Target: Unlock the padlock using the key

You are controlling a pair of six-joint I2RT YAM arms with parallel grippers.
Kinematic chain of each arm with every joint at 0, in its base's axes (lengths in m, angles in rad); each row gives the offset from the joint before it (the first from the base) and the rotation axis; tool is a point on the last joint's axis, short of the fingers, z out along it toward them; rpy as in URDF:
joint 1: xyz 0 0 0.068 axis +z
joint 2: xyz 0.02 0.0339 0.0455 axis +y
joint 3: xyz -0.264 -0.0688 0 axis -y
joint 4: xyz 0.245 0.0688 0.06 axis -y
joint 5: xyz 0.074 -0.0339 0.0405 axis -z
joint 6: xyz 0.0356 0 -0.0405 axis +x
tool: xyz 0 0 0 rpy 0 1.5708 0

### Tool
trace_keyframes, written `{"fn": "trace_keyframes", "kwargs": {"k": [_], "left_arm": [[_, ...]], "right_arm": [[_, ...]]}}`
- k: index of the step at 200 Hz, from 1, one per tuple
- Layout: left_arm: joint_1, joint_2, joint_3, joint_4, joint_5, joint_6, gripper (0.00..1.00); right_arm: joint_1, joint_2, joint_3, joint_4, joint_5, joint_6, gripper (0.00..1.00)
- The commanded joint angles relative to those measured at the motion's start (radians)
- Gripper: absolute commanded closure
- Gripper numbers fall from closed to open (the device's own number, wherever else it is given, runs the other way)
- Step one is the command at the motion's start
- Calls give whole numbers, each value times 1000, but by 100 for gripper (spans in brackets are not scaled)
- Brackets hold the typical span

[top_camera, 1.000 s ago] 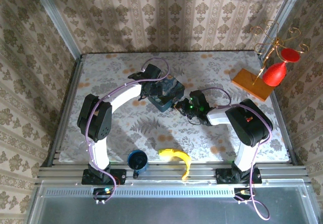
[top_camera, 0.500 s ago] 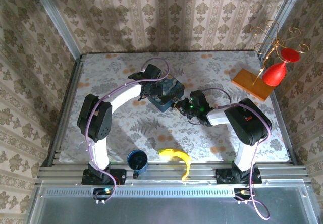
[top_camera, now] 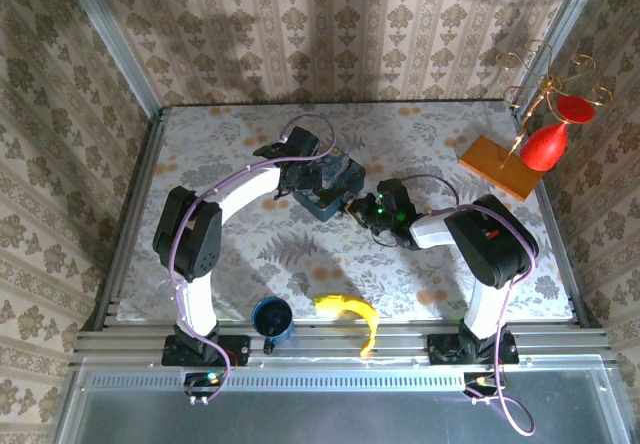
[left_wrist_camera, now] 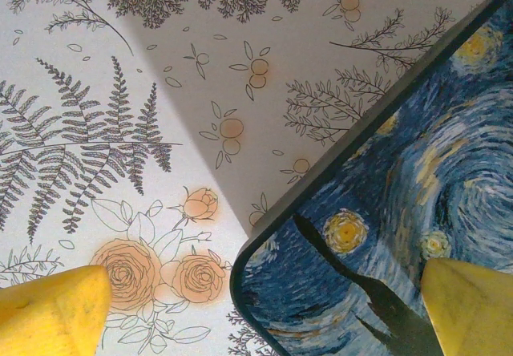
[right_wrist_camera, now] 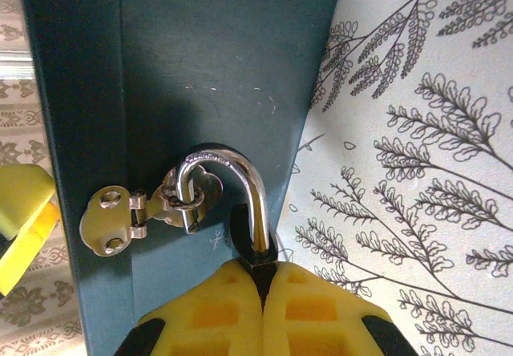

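R gripper clenched on key in padlock; shackle thru tin hasp. L gripper released, astride tin corner.

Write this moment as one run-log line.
left gripper open over tin corner | right gripper shut on key in padlock | padlock hooked through tin's hasp

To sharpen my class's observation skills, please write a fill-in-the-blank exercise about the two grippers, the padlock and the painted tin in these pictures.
1. The right gripper is shut on the key in the ___.
2. The padlock's silver shackle hooks through a hasp on the blue ___.
3. The left gripper straddles the tin's corner with jaws ___.
4. In the top view, a yellow ___ lies beside the blue mug.
Missing words: padlock; tin; open; banana.
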Motion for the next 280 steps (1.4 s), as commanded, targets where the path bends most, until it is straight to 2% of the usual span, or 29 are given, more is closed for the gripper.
{"fn": "trace_keyframes", "kwargs": {"k": [1, 193, 280], "left_arm": [[13, 17, -40, -127, -33, 32, 0], [17, 17, -43, -130, -37, 27, 0], [61, -6, -40, -115, -50, 48, 0]], "right_arm": [[-15, 20, -13, 41, 48, 23, 100], [-30, 20, -19, 51, 41, 22, 100], [-31, -57, -52, -3, 74, -6, 100]]}}
